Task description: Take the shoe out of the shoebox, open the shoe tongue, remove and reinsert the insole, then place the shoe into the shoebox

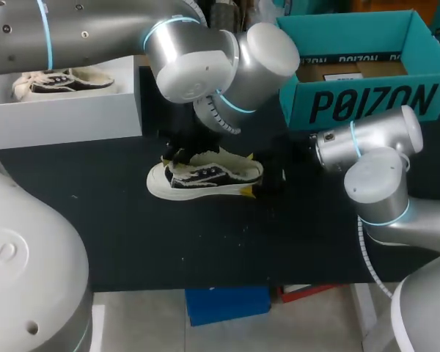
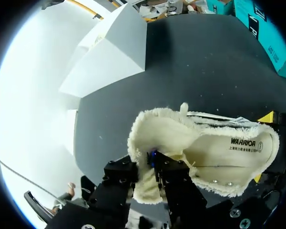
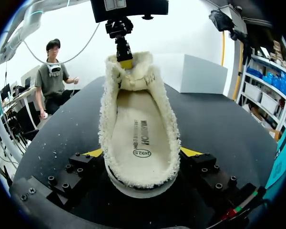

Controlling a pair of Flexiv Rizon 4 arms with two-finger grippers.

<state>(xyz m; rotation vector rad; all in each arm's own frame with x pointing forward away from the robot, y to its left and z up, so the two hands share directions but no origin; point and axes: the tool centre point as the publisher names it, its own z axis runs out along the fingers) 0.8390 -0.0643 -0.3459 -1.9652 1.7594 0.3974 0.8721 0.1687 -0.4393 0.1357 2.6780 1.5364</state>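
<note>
The shoe point(image 1: 205, 176) sits on the table point(image 1: 132, 235) beside the teal box point(image 1: 367, 103). My right claw point(image 3: 142, 160) clamps its heel; my left claw point(image 2: 148, 180) pinches the tongue point(image 2: 144, 193) (a thin bite). Pulling hard could slip it free or drag the shoe.

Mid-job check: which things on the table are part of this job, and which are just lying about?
Job: fleece-lined white-and-black sneaker, its cream insole, white shoebox with the second sneaker in it, left gripper and right gripper, both shut on it.
Lying about: teal cardboard box.
</note>
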